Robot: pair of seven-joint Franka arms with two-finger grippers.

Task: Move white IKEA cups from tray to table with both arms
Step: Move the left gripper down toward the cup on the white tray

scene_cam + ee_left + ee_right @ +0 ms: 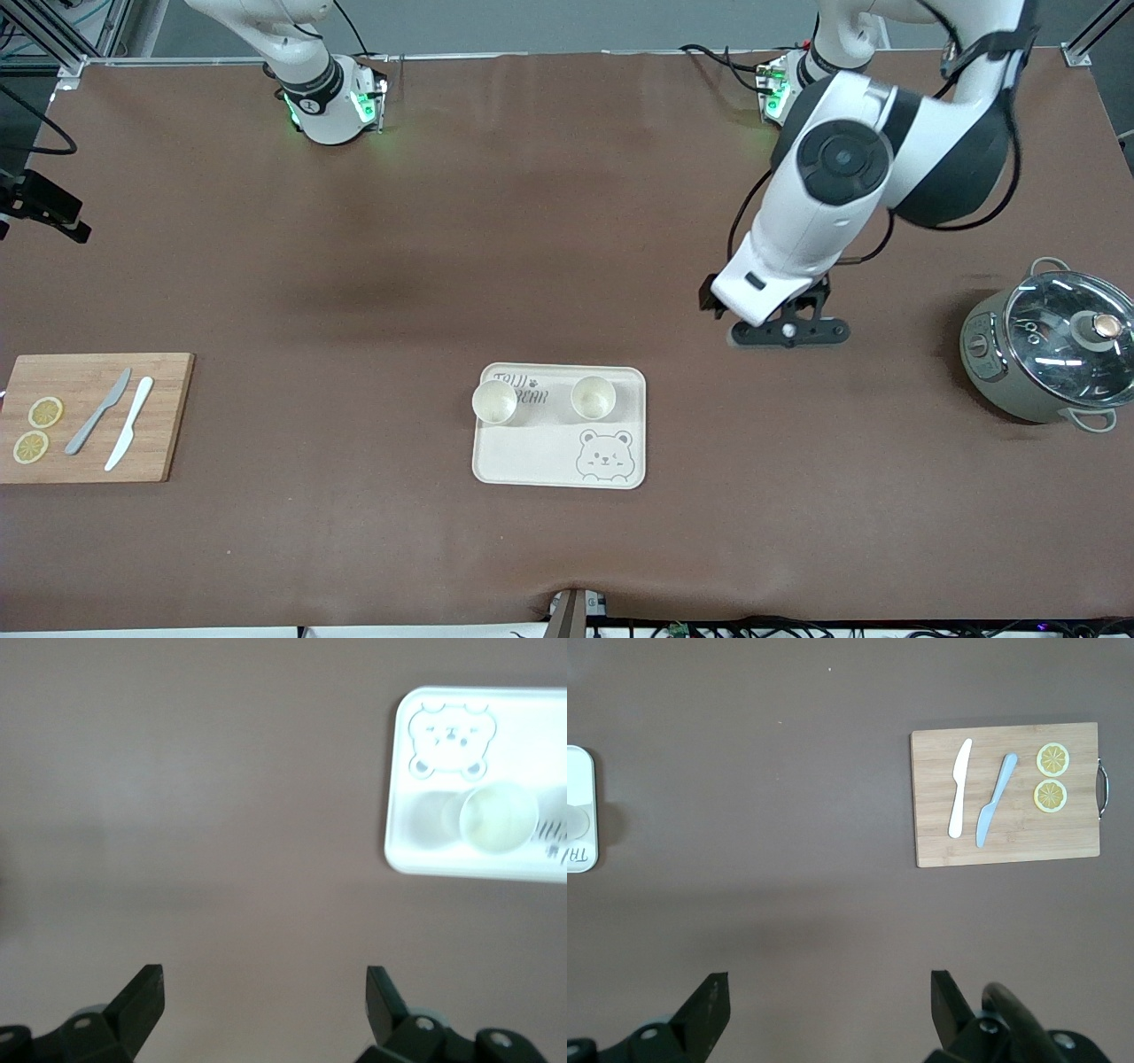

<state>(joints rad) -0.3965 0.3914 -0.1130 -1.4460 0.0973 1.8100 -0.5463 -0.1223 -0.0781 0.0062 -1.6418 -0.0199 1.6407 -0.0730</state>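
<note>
Both cups stand upright on the tray (532, 461), side by side along the edge that carries the lettering, the edge farther from the front camera. One cup (494, 402) sits at the corner toward the right arm's end of the bench (567, 221); the other cup (593, 397) sits toward the left arm's end. Both look empty, and the tray holds nothing else.

The left tool (787, 331) hangs over bare bench between the tray and the pot (1050, 354), its fingers spread wide and holding nothing. The right tool (824, 1010) is also wide and empty; its wrist view looks down on open bench with the cutting board (1007, 795) in sight.

The step in hand appears to be the approach. To do it well, each arm should take the cup on its own side, come straight down over the rim, and close on the wall without tipping it. The cups stand apart, so the tools should not crowd each other.

The pot is shut under a glass lid; its contents cannot be told.
</note>
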